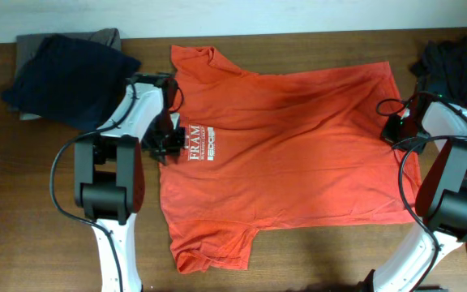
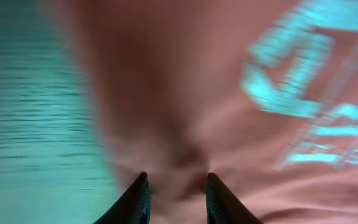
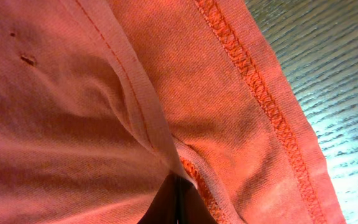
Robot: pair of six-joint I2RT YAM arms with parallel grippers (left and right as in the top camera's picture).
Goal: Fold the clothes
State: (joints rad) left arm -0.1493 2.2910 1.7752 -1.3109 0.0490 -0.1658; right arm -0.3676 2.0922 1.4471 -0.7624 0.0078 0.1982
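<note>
From overhead, the red-orange T-shirt [image 1: 298, 146] is lying spread flat on the wooden surface [image 1: 314, 259], with the left fingers [image 1: 173, 144] sitting at its edge beside the white lettering [image 1: 199, 148] and the right fingers [image 1: 396, 128] at the opposite hem. In the blurred left wrist view, the left fingers [image 2: 135, 202] are parted over the T-shirt [image 2: 185, 93]. In the right wrist view, the right fingers [image 3: 166, 211] are clenching a fold of the T-shirt [image 3: 73, 124] at its stitched hem.
</note>
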